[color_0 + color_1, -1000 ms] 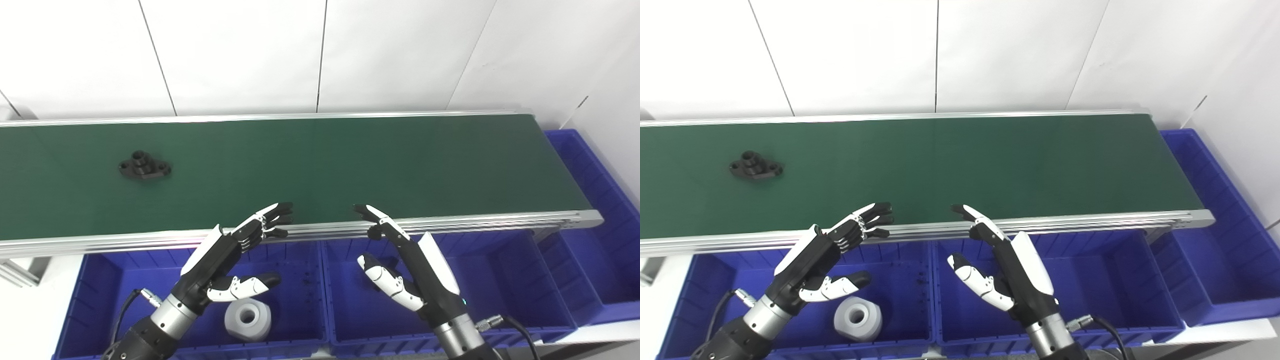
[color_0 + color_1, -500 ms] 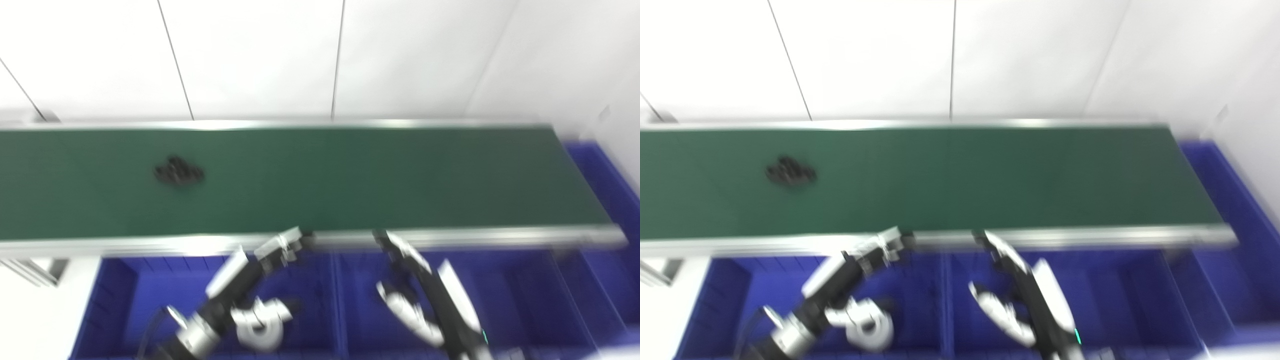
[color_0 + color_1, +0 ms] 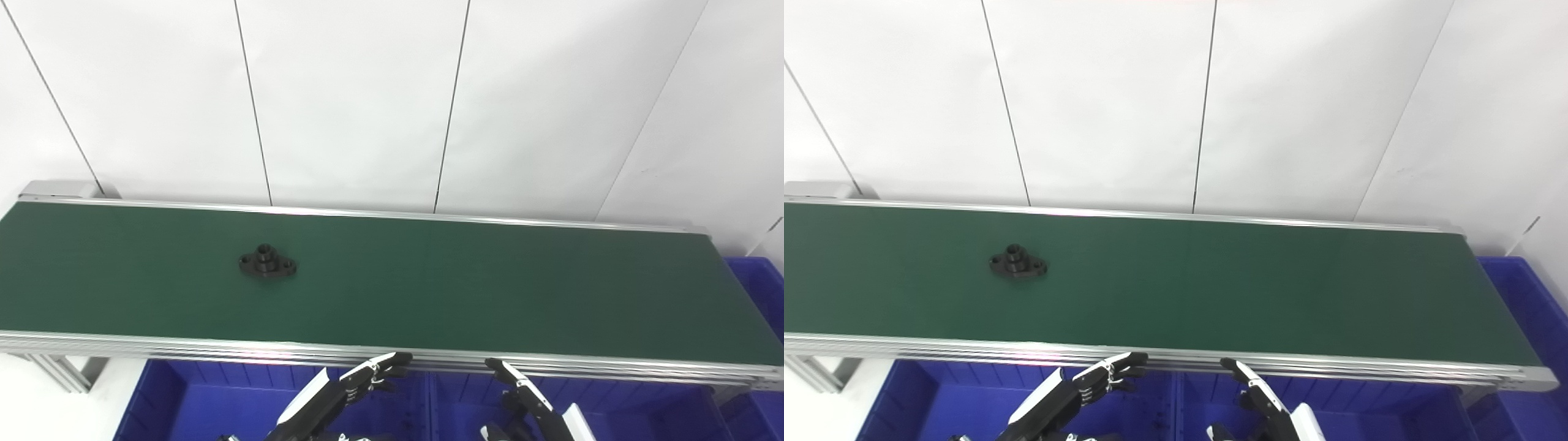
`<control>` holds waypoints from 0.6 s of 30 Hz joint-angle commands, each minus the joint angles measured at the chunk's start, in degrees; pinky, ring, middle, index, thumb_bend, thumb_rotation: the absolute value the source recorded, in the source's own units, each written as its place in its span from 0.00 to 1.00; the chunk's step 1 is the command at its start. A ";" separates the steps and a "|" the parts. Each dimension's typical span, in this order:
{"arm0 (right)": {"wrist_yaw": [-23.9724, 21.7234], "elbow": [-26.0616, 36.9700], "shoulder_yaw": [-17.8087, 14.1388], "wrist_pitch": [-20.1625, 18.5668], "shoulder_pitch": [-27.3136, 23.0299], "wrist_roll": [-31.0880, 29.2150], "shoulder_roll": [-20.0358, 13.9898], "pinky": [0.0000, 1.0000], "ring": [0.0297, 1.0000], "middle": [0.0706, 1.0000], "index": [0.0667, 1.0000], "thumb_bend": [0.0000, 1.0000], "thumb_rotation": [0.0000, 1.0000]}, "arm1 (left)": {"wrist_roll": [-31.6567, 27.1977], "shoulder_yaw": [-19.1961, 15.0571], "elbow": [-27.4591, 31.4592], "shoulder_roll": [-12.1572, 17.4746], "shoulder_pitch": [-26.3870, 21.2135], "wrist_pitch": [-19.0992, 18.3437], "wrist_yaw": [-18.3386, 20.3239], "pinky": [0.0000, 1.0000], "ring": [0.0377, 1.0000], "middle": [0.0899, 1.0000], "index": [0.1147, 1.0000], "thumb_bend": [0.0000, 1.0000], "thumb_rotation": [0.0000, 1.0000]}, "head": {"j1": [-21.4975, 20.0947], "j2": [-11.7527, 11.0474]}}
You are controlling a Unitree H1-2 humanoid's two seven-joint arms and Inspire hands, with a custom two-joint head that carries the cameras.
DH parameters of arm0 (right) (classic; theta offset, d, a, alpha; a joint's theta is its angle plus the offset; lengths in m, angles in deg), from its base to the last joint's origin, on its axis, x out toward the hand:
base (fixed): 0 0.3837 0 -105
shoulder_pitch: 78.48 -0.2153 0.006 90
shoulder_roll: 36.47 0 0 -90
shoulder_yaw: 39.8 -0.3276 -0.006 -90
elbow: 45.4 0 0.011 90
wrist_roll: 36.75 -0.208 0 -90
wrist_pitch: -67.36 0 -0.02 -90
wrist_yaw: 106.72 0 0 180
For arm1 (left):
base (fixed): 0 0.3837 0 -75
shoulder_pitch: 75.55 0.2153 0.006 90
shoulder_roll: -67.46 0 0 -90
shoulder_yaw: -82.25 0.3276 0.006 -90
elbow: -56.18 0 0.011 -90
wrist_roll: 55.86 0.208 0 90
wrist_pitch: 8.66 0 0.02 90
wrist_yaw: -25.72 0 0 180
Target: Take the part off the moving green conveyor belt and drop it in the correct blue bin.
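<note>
One black part (image 3: 267, 265) lies flat on the green belt (image 3: 490, 294), left of the middle, roughly midway between the far and near rails, touching nothing else. Two hands hang at the bottom edge, just below the near rail and well apart from the part: the left hand (image 3: 343, 395) and the right hand (image 3: 527, 401), both with fingers spread and grasping nothing. Blue bins (image 3: 184, 404) sit under the belt; another (image 3: 1528, 300) stands at its right end. White wall panels (image 3: 355, 104) rise behind.
</note>
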 commanded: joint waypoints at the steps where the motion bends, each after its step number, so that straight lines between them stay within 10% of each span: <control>1: 1.55 3.36 -1.09 0.65 -1.61 2.62 0.47 0.75 0.84 0.88 0.86 0.40 0.54 | -0.72 0.26 1.09 -0.28 -1.46 2.38 -0.23 0.82 0.88 0.91 0.88 0.58 0.49 | -0.13 0.11; 6: -2.33 8.16 -3.64 -7.16 -6.86 7.41 -0.95 0.66 0.76 0.79 0.80 0.61 0.08 | -0.32 0.60 0.66 -0.65 -1.85 2.38 -0.44 0.82 0.89 0.92 0.89 0.57 0.51 | -0.71 0.20; 10: -8.91 11.93 -5.74 -15.76 -15.83 11.42 -4.43 0.59 0.70 0.75 0.75 0.73 0.05 | -0.01 0.99 -0.02 -1.03 -2.28 2.41 -0.79 0.83 0.89 0.92 0.89 0.56 0.52 | -0.78 0.23; 18: -17.94 4.40 -3.98 -20.01 -34.64 19.37 -14.25 0.58 0.70 0.73 0.72 0.81 0.17 | -0.40 1.39 -0.38 -1.24 -2.52 2.40 -1.02 0.84 0.90 0.94 0.91 0.56 0.54 | -2.02 0.64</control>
